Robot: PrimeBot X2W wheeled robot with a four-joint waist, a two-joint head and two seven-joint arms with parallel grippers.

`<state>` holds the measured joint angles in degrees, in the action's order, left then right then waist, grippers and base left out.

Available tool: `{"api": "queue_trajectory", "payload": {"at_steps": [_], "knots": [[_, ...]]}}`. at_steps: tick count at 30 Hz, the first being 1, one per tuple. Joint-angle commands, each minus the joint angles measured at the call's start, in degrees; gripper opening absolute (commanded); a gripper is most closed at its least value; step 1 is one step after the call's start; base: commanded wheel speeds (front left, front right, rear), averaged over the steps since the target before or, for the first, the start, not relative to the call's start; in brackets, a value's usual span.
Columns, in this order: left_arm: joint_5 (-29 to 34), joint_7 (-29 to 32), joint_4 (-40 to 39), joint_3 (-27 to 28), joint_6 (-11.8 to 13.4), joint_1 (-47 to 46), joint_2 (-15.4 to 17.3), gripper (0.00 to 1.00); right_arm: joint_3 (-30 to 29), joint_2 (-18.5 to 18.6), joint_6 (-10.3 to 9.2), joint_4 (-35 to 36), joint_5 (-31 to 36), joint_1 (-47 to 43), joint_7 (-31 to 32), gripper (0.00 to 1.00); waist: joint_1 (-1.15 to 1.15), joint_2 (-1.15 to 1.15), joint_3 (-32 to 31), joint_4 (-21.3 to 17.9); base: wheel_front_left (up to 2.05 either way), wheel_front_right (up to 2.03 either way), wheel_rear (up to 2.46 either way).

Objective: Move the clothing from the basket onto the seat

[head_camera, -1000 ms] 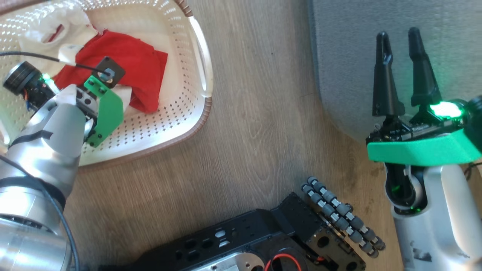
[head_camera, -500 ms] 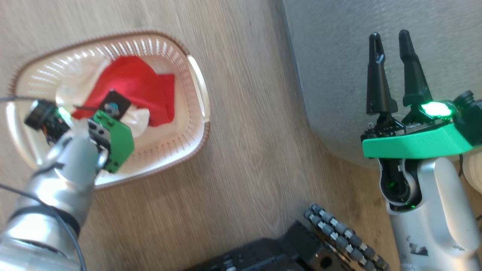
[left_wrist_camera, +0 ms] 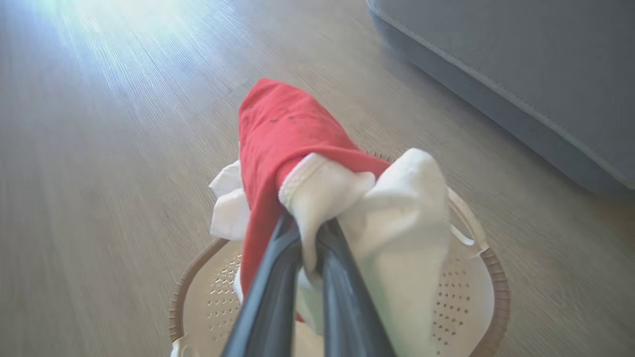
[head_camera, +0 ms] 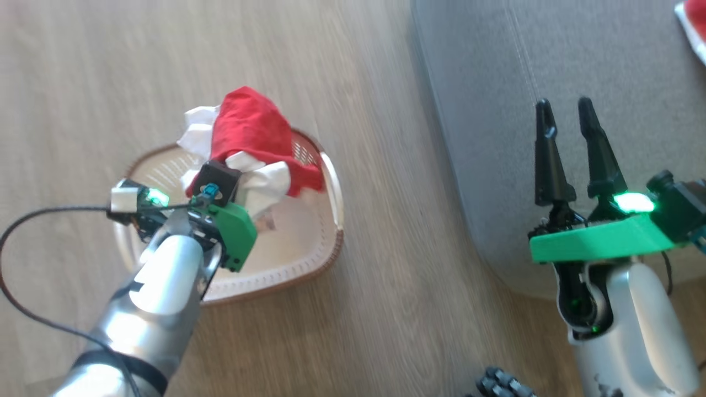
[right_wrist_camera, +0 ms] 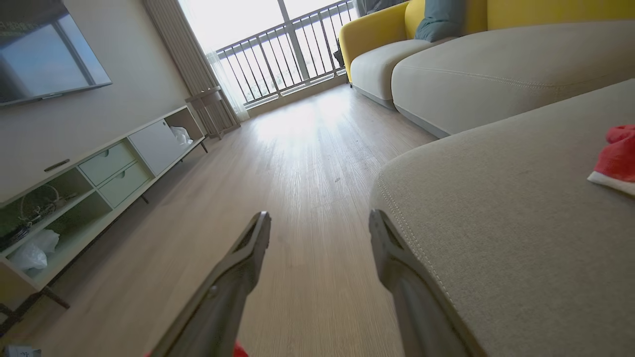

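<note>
- Lift-out step: your left pincer (left_wrist_camera: 307,233) is clamped on the clothing (left_wrist_camera: 278,124), centre frame, hanging over the basket (left_wrist_camera: 496,292).
- Right pincer (head_camera: 563,105) gapes empty, frame right.
- Next, carry it right to the seat (head_camera: 496,82), then release.

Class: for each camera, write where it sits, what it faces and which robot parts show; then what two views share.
Head view: on the head, looking down at floor, basket, seat; left forearm and open right end effector show.
Left wrist view: on the left wrist, looking along the left end effector, shut on the clothing above the basket.
Right wrist view: on the right wrist, looking across floor and seat towards a balcony railing; its fingers show.
Shared: head and left wrist views both show clothing and basket.
</note>
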<state>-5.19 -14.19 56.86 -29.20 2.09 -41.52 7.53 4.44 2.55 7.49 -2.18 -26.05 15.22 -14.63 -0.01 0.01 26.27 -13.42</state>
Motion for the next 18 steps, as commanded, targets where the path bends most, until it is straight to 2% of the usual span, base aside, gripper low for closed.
{"api": "queue_trajectory", "payload": {"at_steps": [1, 12, 18], "knots": [[-0.5, -0.8, -4.6, 2.4, 0.7, 0.8, 1.0, 0.00, 0.4, 0.3, 0.00, 1.2, -0.3, -2.3, -0.4, 1.00, 0.01, -0.01, -4.7, 3.0, 0.00, 0.00, 0.00], [-0.2, -0.8, -27.0, 7.8, 3.1, 8.0, 1.0, 0.00, 0.8, 0.3, 0.00, -0.2, -0.1, -5.0, -0.4, 1.00, 0.01, -0.01, -12.0, 5.4, 0.00, 0.00, 0.00], [0.6, -0.8, -38.2, 10.3, 3.5, 10.6, 0.3, 0.00, 1.4, 0.3, 0.00, -0.8, 0.1, -5.9, -0.4, 1.00, 0.01, -0.01, -14.7, 6.2, 0.00, 0.00, 0.00]]}}
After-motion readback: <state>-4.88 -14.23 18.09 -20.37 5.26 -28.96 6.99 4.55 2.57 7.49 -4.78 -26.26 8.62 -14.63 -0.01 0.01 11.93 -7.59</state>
